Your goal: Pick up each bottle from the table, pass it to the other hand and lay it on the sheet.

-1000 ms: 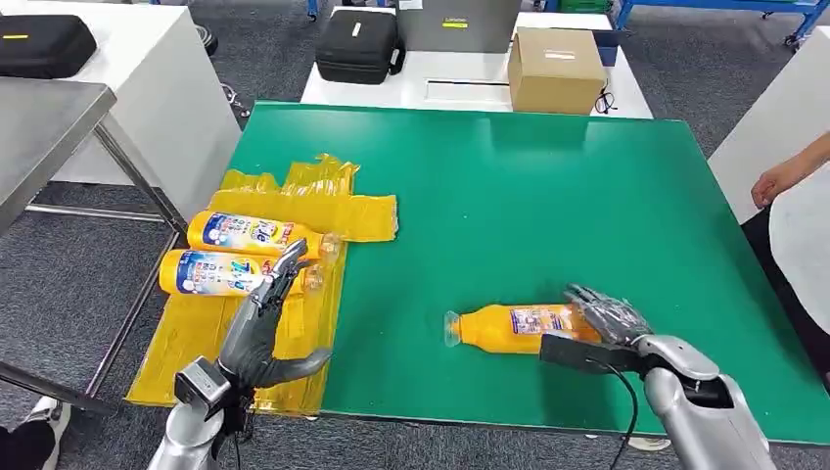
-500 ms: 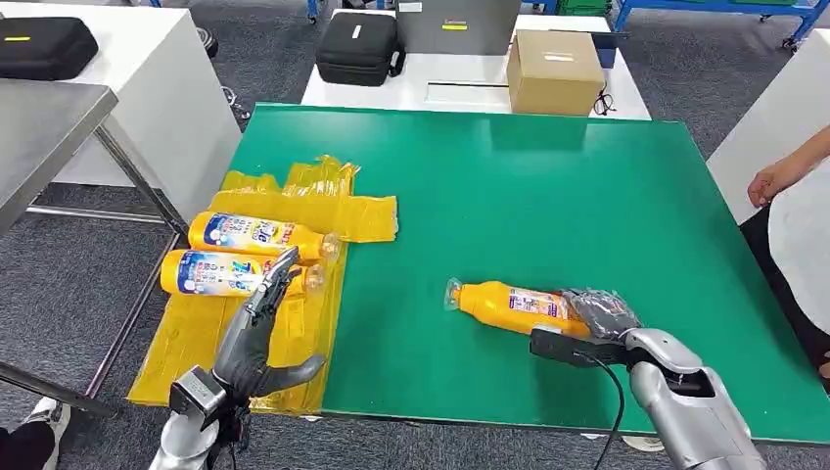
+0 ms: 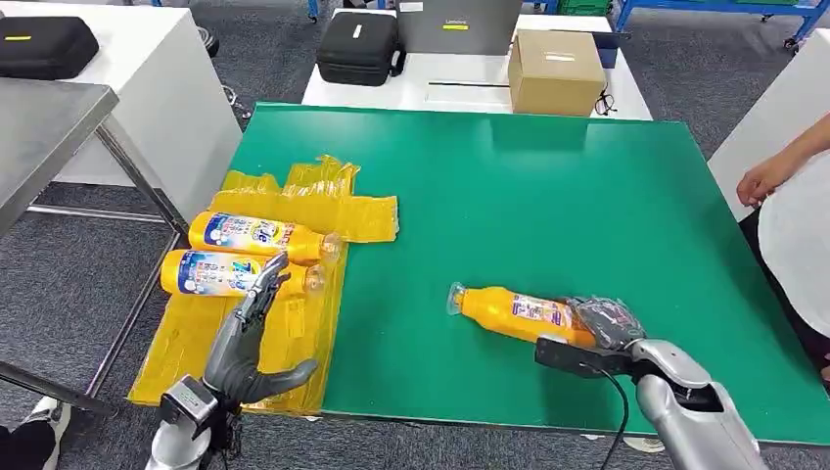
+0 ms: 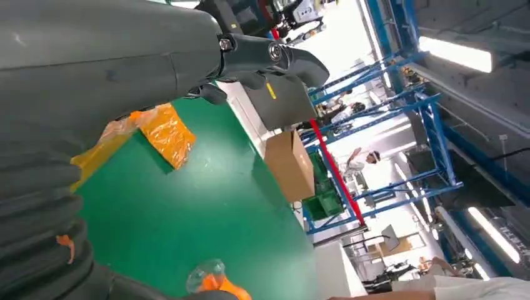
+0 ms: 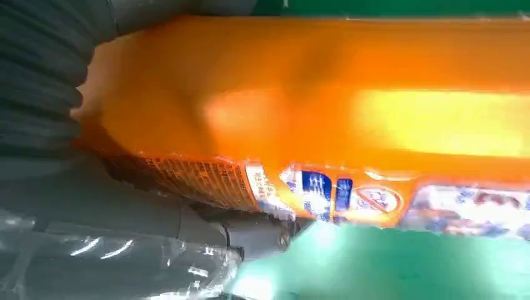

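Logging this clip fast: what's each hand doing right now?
Left hand: open, fingers spread, holding nothing.
Right hand: closed around the base of the orange bottle lying on the green table.

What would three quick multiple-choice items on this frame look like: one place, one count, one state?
1. Where does the yellow sheet lie?
A. at the table's left edge
B. at the table's far right corner
C. on the cardboard box

2. How many bottles lie on the sheet?
A. none
B. two
C. four

3. What is the right hand doing?
A. hanging free above the table
B. gripping the base end of the third bottle
C. resting on the black case

Answers:
1 A, the sheet drapes over the green table's left side.
2 B, bottle one and bottle two lie side by side.
3 B, its fingers wrap the bottle; the left hand is spread, holding nothing.
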